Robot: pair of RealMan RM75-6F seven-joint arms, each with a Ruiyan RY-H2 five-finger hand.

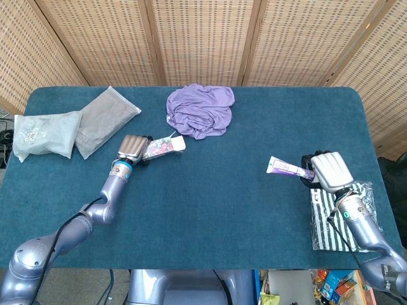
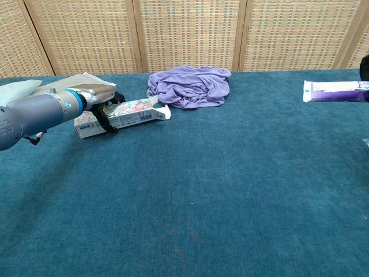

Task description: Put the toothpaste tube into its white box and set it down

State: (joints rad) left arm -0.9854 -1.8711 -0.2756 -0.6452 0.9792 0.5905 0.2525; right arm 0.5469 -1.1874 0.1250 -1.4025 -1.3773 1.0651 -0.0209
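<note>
**Box gripped, tube held aloft**

Just left of the crumpled purple cloth (image 1: 200, 110), the left hand (image 1: 133, 148) has its dark fingers (image 2: 104, 118) wrapped around the white floral cardboard box (image 1: 163, 146). Far right of the cloth, the right hand (image 1: 329, 171) grips the purple-and-white toothpaste tube (image 1: 289, 168), flat sealed end pointing toward the cloth.

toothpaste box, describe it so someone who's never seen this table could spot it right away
Start at the crumpled purple cloth at the back middle of the blue table. Just left of it and nearer the front lies the toothpaste box, gripped by the left robot hand. Unlike the grey bags further left, it is a slim white carton with a floral print and an open end flap.
</note>
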